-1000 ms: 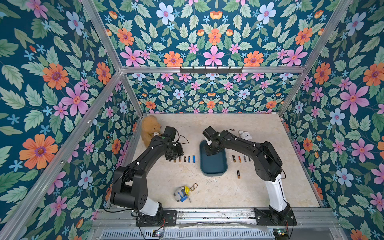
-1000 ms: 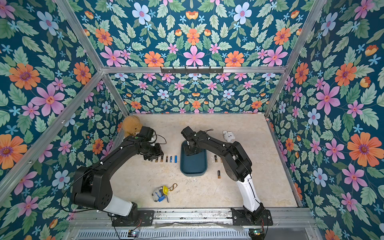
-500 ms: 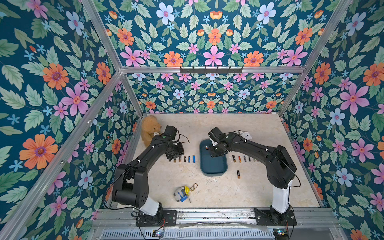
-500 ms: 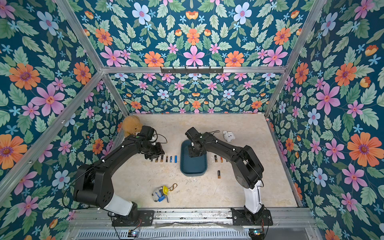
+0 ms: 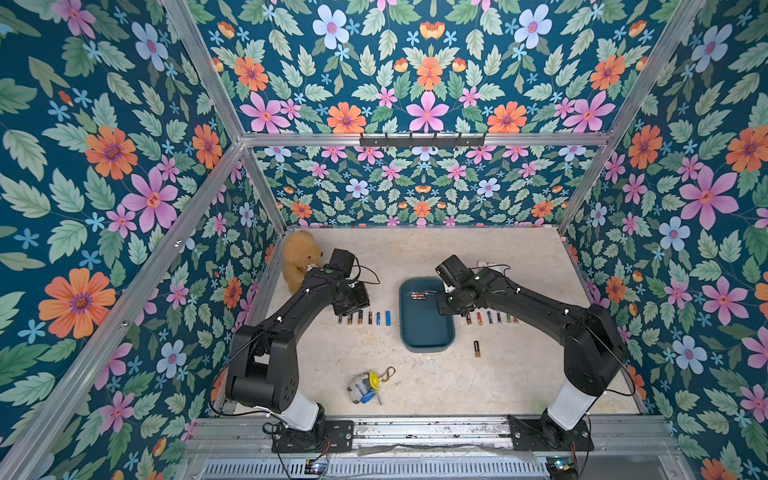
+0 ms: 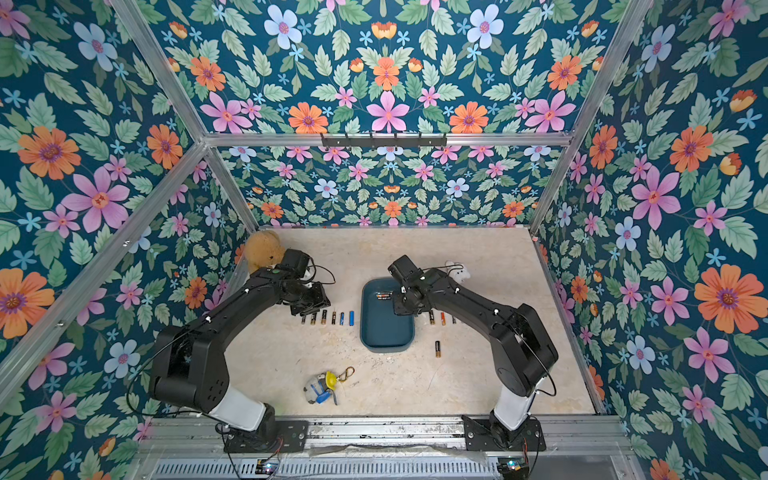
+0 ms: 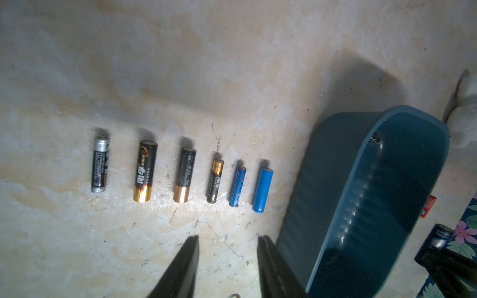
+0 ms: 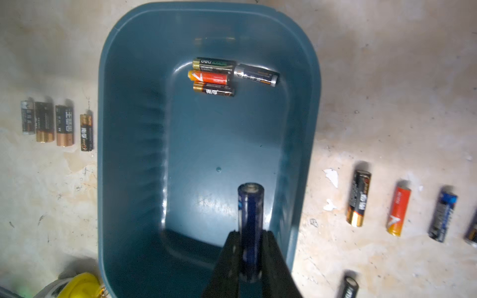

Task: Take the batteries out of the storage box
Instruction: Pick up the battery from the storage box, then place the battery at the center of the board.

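Right claw [image 8: 249, 236]: clenched on a dark blue battery [image 8: 250, 206], gripped near one end, the rest sticking out past the fingertips. Battery over the inside of the storage box [image 8: 129, 154], toward one short end. Cannot tell whether touching the box floor.

Left claw [image 7: 227, 238]: released, nothing between the fingers. Over bare counter [image 7: 232, 64], just beside the box's outer wall, near the left row [image 5: 363, 318].

Left row: six batteries flat on the counter, parallel, each apart from the next.
- silver-black battery [image 7: 100, 165] at the outer end
- black-gold [image 7: 145, 171], black-copper [image 7: 184, 179], a shorter black-gold [image 7: 215, 180]
- two blue ones [image 7: 262, 189], the last near the box, not touching

Inside the box: four batteries at the far short end.
- green battery [image 8: 214, 64], orange-red battery [image 8: 210, 77], black-gold battery [image 8: 214, 90] side by side, touching
- dark silver-capped battery [image 8: 256, 75] beside their ends, slightly tilted

Right row [image 5: 490, 318], other side of the box: black-gold, orange, blue, more partly hidden under the right arm. Lone battery [image 5: 477, 349] nearer the arm bases, well apart from that row.

Also on the counter: brown teddy bear [image 5: 297, 259] in the far left corner, small white plush [image 6: 457, 272] behind the right arm, keychain toy [image 5: 365, 386] near the front edge.
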`<act>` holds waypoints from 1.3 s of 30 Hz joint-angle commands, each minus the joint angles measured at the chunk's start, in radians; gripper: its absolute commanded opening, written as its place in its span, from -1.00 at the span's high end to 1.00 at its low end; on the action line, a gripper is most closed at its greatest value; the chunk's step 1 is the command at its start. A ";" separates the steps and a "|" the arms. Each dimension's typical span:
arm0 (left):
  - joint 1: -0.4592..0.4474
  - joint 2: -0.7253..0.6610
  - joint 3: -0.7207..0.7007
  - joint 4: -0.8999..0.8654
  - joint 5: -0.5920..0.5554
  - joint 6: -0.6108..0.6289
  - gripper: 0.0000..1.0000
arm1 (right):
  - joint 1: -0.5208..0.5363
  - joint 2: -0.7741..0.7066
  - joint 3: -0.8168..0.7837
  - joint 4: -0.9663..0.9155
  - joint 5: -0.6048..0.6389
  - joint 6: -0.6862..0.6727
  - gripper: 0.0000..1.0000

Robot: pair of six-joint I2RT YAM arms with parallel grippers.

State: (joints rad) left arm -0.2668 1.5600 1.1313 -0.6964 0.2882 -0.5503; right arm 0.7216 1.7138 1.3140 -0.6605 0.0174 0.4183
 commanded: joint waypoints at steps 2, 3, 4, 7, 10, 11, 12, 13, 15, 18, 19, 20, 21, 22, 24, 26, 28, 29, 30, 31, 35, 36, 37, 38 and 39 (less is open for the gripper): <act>0.000 0.008 0.014 -0.002 0.006 0.007 0.13 | -0.024 -0.076 -0.052 -0.035 0.032 0.023 0.73; 0.000 0.010 0.014 -0.003 0.005 0.007 0.13 | -0.030 -0.105 -0.067 -0.040 0.037 0.025 0.73; 0.001 0.011 0.017 -0.003 0.005 0.007 0.13 | -0.035 -0.124 -0.087 -0.042 0.042 0.028 0.73; 0.001 0.018 0.022 -0.005 0.007 0.009 0.13 | -0.058 -0.190 -0.154 -0.056 0.056 0.039 0.73; 0.000 0.024 0.028 -0.005 0.008 0.012 0.13 | -0.084 -0.252 -0.232 -0.067 0.064 0.048 0.73; 0.000 0.027 0.029 -0.005 0.008 0.013 0.13 | -0.094 -0.271 -0.257 -0.067 0.064 0.048 0.73; 0.000 0.030 0.030 -0.003 0.009 0.015 0.13 | -0.101 -0.287 -0.283 -0.065 0.065 0.049 0.73; 0.001 0.032 0.031 -0.003 0.011 0.015 0.13 | -0.106 -0.300 -0.306 -0.064 0.068 0.048 0.73; 0.000 0.036 0.033 -0.002 0.014 0.015 0.13 | -0.110 -0.319 -0.353 -0.065 0.077 0.051 0.73; -0.001 0.038 0.033 0.000 0.015 0.014 0.13 | -0.116 -0.341 -0.417 -0.049 0.081 0.055 0.73; 0.000 0.038 0.033 0.000 0.015 0.014 0.13 | -0.119 -0.348 -0.436 -0.041 0.078 0.057 0.73; -0.001 0.038 0.032 0.000 0.015 0.014 0.13 | -0.124 -0.352 -0.453 -0.035 0.075 0.057 0.73; 0.000 0.037 0.032 0.000 0.014 0.015 0.13 | -0.127 -0.354 -0.465 -0.031 0.075 0.057 0.73; 0.000 0.040 0.032 -0.002 0.013 0.015 0.13 | -0.131 -0.357 -0.478 -0.025 0.074 0.057 0.73; 0.000 0.040 0.032 0.000 0.015 0.014 0.13 | -0.134 -0.355 -0.499 -0.010 0.068 0.056 0.74; 0.000 0.043 0.031 0.000 0.014 0.014 0.13 | -0.134 -0.350 -0.517 0.002 0.058 0.055 0.74; -0.001 0.043 0.031 0.001 0.014 0.015 0.13 | -0.133 -0.346 -0.537 0.022 0.048 0.054 0.74; 0.000 0.044 0.031 0.001 0.015 0.014 0.13 | -0.135 -0.341 -0.540 0.027 0.046 0.054 0.74; -0.001 0.045 0.032 0.002 0.014 0.014 0.13 | -0.134 -0.336 -0.539 0.030 0.043 0.052 0.74; -0.001 0.046 0.032 0.001 0.015 0.014 0.13 | -0.135 -0.330 -0.539 0.034 0.037 0.049 0.74; -0.002 0.045 0.032 0.000 0.013 0.014 0.13 | -0.134 -0.294 -0.537 0.043 0.024 0.038 0.74; -0.002 0.046 0.032 0.000 0.013 0.014 0.13 | -0.134 -0.291 -0.538 0.048 0.020 0.037 0.74; -0.002 0.046 0.031 0.001 0.013 0.014 0.13 | -0.134 -0.288 -0.538 0.051 0.018 0.037 0.74; -0.003 0.045 0.030 0.000 0.014 0.013 0.13 | -0.134 -0.285 -0.536 0.052 0.018 0.035 0.74; -0.001 0.045 0.029 0.000 0.013 0.013 0.13 | -0.134 -0.280 -0.536 0.053 0.018 0.035 0.74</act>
State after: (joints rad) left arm -0.2687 1.6062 1.1599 -0.6964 0.3016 -0.5461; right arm 0.5869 1.4250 0.7761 -0.6205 0.0460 0.4644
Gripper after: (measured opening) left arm 0.435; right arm 0.183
